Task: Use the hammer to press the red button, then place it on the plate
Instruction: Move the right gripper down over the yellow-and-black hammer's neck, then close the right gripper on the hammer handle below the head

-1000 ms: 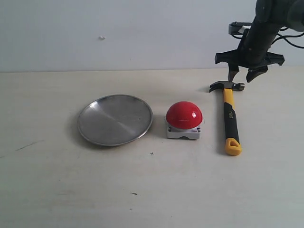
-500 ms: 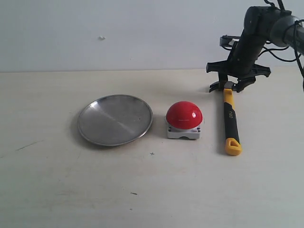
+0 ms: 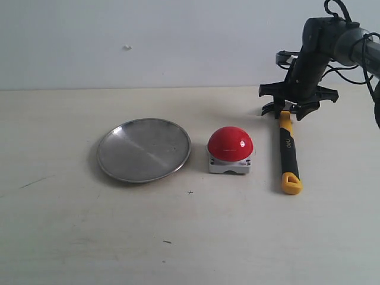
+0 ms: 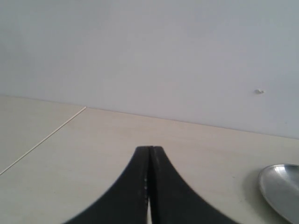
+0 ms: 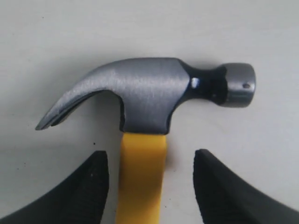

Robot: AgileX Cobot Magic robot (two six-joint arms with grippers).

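While the hammer [image 3: 287, 151] lies flat on the table [image 3: 196, 237], with its dark head toward the far wall and its yellow looped tip toward the camera, the right pincer [image 3: 289, 109] is held low over the head end. In the exterior view its two fingers are seen spread wide, one on each side of the top of the handle, but the head itself is mostly covered by them. The right wrist view gives what is hidden there: the head of the hammer [image 5: 148, 91] is shown whole, with the claw and the round striking face, and the yellow handle passes through the middle of the right pincer [image 5: 149, 179], with a gap of bare table between it and each black finger [image 5: 88, 191]. Nothing is gripped. The red button [image 3: 230, 144] is seen only in the exterior view, near the handle on its left, and the plate [image 3: 144, 149] lies left of the button, close but apart. The left pincer [image 4: 149, 151] is shown only in the left wrist view, where its fingers are pressed together with nothing between them and a part of the rim of the plate [image 4: 280, 186] is also seen.
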